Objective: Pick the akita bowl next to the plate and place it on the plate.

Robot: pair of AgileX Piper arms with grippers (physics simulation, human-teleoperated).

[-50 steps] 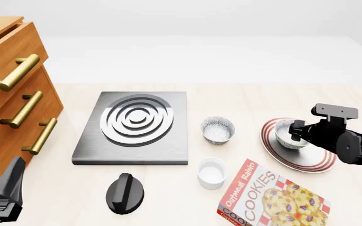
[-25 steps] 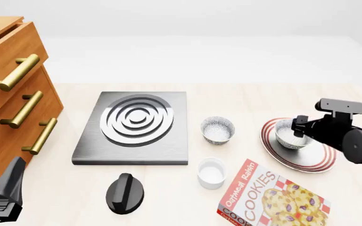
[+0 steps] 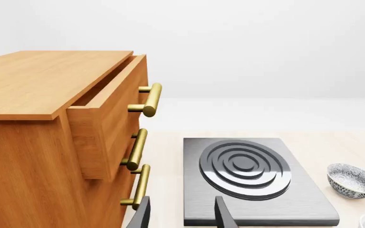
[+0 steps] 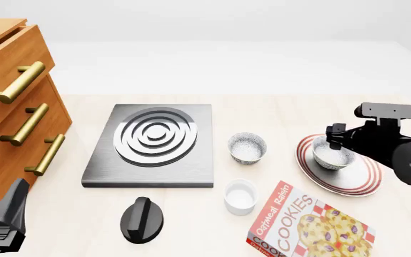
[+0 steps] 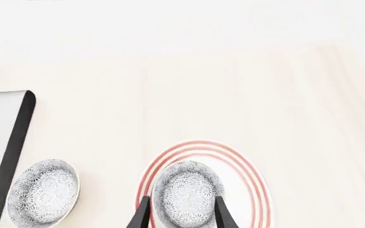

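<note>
An akita bowl (image 4: 332, 154), speckled grey outside, sits upright on the red-ringed plate (image 4: 357, 181), left of the plate's centre. My right gripper (image 4: 336, 139) hovers just above this bowl, open. From the right wrist camera the bowl (image 5: 187, 190) lies below and between the spread fingers (image 5: 143, 214), inside the plate's rings (image 5: 203, 144). My right gripper (image 5: 181, 199) holds nothing. A look-alike bowl (image 4: 247, 147) stands on the table left of the plate. My left gripper (image 4: 11, 210) rests open at the near left, far from both bowls, and is also visible as the left gripper (image 3: 181, 199).
A metal stove plate (image 4: 152, 142) lies mid-table with a black knob (image 4: 143, 218) in front of it. A plain white cup (image 4: 240, 196) and a cookie box (image 4: 309, 225) sit near the front. A wooden drawer cabinet (image 4: 13, 118) fills the left, top drawer slightly open.
My right gripper has lifted up and slightly back from the bowl. The bowl stays on the plate in the same spot. The left arm has not moved.
</note>
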